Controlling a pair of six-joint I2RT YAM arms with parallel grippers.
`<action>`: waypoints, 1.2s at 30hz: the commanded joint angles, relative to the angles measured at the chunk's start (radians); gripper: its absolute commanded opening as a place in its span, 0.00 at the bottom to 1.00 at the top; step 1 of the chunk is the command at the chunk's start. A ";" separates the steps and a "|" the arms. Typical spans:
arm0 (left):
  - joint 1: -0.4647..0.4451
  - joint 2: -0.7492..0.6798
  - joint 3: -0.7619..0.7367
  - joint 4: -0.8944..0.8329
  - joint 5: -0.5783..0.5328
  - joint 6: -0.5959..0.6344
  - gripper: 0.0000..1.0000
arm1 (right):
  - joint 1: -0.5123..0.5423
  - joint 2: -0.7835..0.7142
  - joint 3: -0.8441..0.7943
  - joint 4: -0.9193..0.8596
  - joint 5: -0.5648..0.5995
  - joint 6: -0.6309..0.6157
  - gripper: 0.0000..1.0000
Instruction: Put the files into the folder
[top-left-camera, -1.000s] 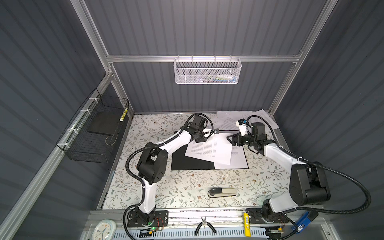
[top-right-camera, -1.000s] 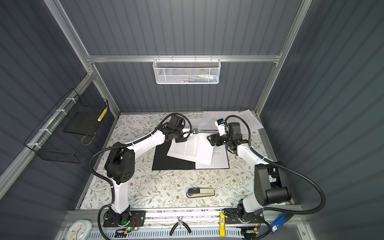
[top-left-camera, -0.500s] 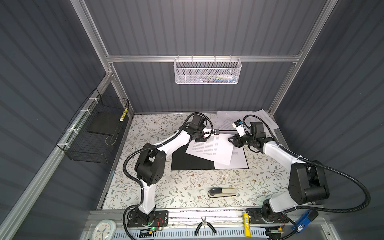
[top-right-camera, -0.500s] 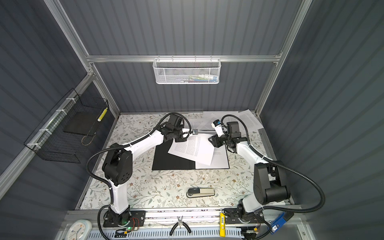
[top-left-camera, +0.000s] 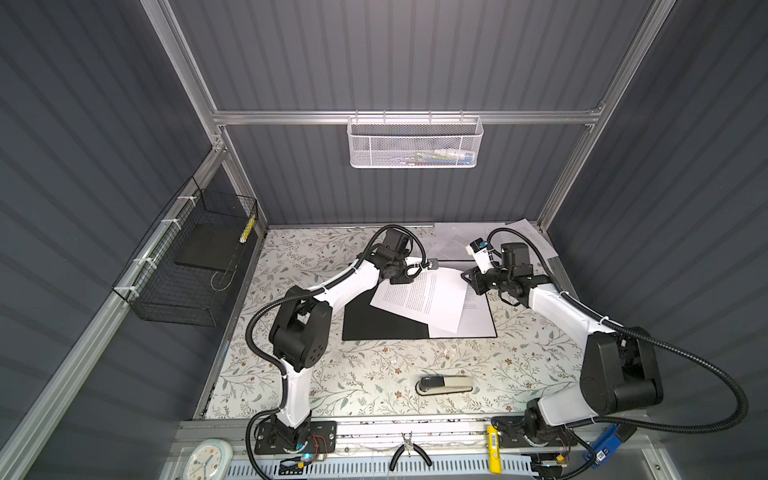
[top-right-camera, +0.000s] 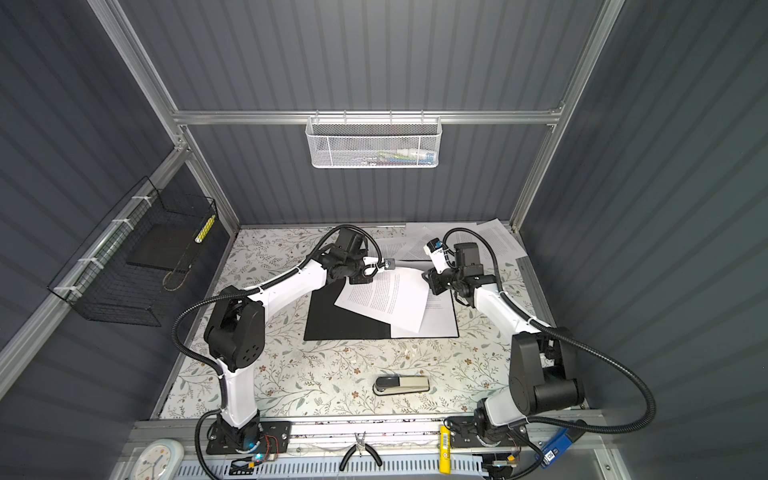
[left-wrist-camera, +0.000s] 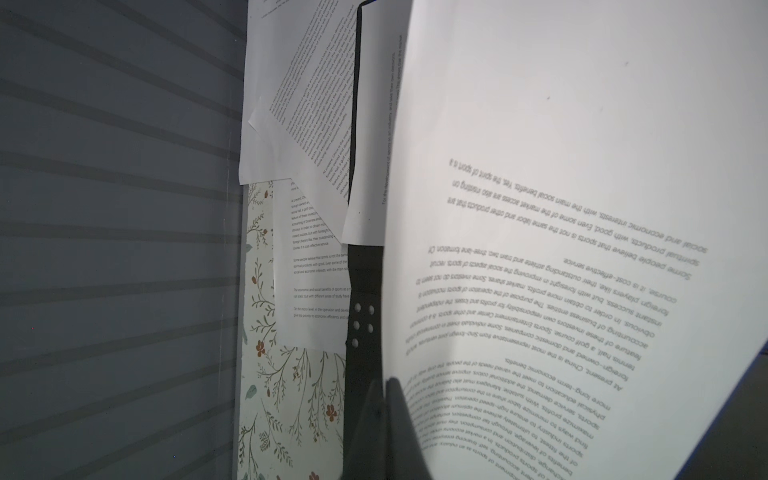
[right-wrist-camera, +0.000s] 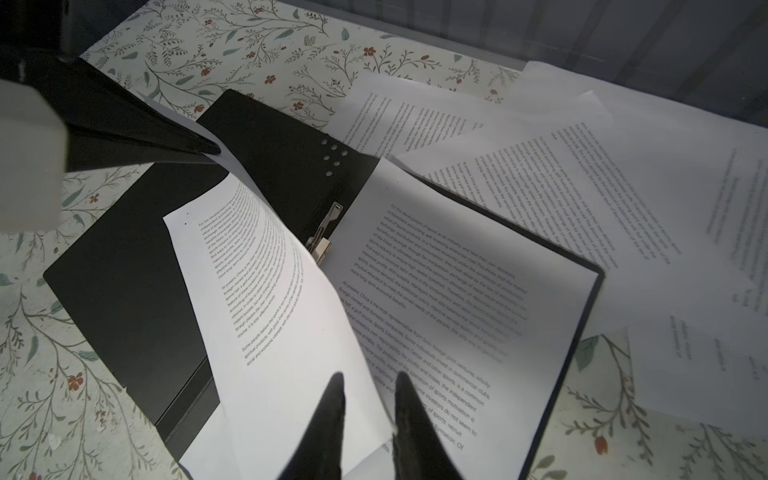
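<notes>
The black folder (top-left-camera: 374, 320) (top-right-camera: 336, 320) (right-wrist-camera: 124, 270) lies open on the floral table. One printed sheet (right-wrist-camera: 457, 270) rests in its right half. Another of the files (top-left-camera: 419, 299) (top-right-camera: 382, 299) (left-wrist-camera: 582, 208) (right-wrist-camera: 274, 316) hangs curved above the folder. My left gripper (top-left-camera: 402, 279) (top-right-camera: 360, 279) (left-wrist-camera: 384, 384) (right-wrist-camera: 212, 147) is shut on that sheet's far left corner. My right gripper (top-left-camera: 468, 282) (top-right-camera: 428, 279) (right-wrist-camera: 368, 380) straddles the sheet's right edge, with a narrow gap still showing between its fingers. More loose files (top-left-camera: 457, 241) (right-wrist-camera: 623, 187) lie at the back right.
A grey stapler (top-left-camera: 444, 384) lies near the table's front. A white mesh basket (top-left-camera: 415, 143) hangs on the back wall and a black wire basket (top-left-camera: 187, 266) on the left wall. Pliers (top-left-camera: 409, 453) rest on the front rail.
My right gripper's jaws have narrowed around the lifted sheet's right edge. The left gripper keeps its hold on the sheet's corner.
</notes>
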 joint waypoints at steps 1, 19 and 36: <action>0.007 -0.041 -0.012 -0.032 0.031 0.034 0.00 | 0.011 -0.018 -0.005 0.010 0.019 -0.003 0.20; 0.012 -0.049 -0.016 -0.021 0.022 0.035 0.00 | 0.028 -0.005 0.014 -0.036 0.073 -0.011 0.00; 0.023 -0.169 0.055 0.172 -0.319 -0.619 1.00 | -0.041 -0.090 0.095 -0.211 0.156 0.418 0.00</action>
